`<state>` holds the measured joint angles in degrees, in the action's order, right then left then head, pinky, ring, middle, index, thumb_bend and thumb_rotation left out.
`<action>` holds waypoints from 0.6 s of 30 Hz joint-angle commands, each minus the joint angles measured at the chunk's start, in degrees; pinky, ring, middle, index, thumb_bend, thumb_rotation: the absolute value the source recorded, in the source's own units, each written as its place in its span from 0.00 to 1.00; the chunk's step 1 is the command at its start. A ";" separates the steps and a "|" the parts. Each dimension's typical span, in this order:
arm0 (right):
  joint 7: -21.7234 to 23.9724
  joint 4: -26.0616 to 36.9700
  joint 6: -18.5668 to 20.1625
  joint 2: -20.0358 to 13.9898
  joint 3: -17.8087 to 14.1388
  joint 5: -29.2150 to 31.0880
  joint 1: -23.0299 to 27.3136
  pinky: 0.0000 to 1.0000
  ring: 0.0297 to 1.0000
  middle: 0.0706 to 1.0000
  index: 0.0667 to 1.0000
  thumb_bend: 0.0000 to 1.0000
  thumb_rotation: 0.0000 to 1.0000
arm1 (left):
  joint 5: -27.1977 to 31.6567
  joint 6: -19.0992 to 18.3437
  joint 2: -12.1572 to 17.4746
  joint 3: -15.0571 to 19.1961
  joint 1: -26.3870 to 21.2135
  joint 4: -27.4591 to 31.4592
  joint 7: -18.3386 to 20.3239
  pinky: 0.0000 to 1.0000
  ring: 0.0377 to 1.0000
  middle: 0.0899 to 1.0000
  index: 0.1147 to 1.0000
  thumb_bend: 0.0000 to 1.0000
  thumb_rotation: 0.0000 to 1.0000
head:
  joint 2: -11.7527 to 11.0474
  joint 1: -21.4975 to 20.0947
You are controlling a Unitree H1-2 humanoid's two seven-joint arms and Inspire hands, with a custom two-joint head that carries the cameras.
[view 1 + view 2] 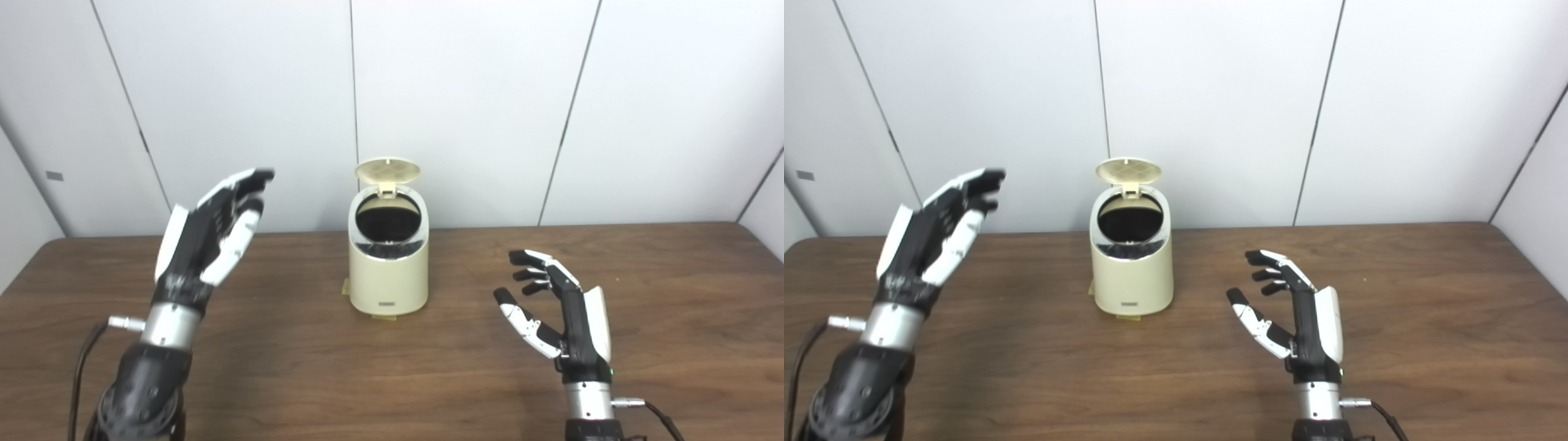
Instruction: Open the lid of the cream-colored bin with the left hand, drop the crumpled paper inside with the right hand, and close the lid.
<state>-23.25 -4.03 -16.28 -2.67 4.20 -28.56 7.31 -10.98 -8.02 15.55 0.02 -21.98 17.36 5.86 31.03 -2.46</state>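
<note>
2 hands empty | rounded cream bin (388,269) | ribbed lid (388,169) up | interior dark, perhaps lined

Our left hand (205,236) and right hand (560,312) wear black frames with white shells and dark fingertips; silver metal wrist cuffs carry small plugs, black cables trail away, and a green light dots our right wrist.

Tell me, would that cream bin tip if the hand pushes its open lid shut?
Possibly. The bin looks small, plastic and likely light, taller than wide. Its lid stands upright at the back, so pushing high there could rock it.
</note>
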 commanded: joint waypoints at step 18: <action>0.52 -4.74 -1.62 2.19 1.73 0.82 -2.17 0.59 0.69 0.70 0.69 0.31 0.55 | -22.93 -13.90 -1.25 -14.95 -18.02 0.96 8.61 1.00 0.94 0.85 0.82 0.98 0.98 | -0.93 -0.42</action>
<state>-21.99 -4.52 -16.04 -2.76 4.80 -28.07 7.56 -31.67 -23.03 13.95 -14.61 -36.18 18.16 14.94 30.06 -2.81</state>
